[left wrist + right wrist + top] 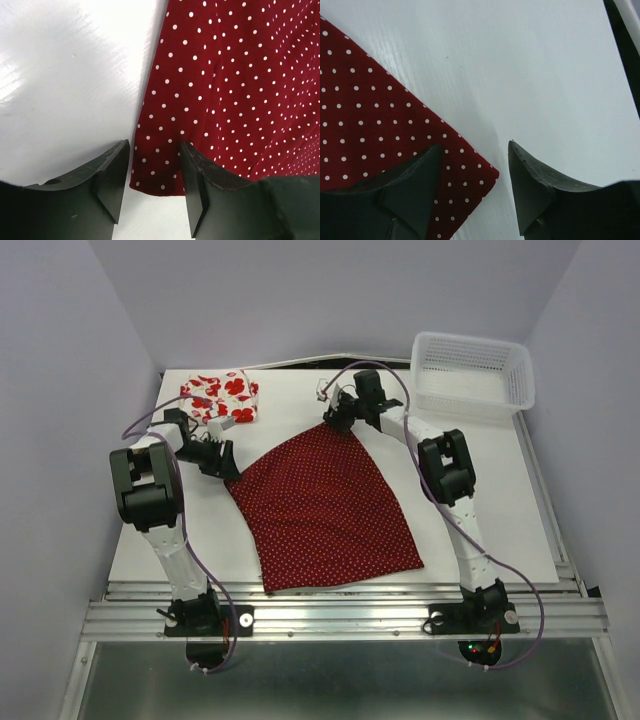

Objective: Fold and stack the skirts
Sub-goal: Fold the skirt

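The dark red dotted skirt (pixel 325 505) lies spread flat in the middle of the table. The white skirt with red flowers (pixel 220 397) sits folded at the back left. My left gripper (pixel 225 468) is open over the dotted skirt's left waist corner (pixel 155 172), which lies between its fingers (pixel 112 172). My right gripper (pixel 335 418) is open over the skirt's far right waist corner (pixel 480 175); one finger is above the cloth (pixel 415 185), the other above bare table. Neither holds anything.
A white plastic lattice basket (pixel 472 373) stands at the back right corner. The white table (pixel 500 500) ends at a metal rail along the front edge. A dark strip shows at the right wrist view's top right (pixel 620 45).
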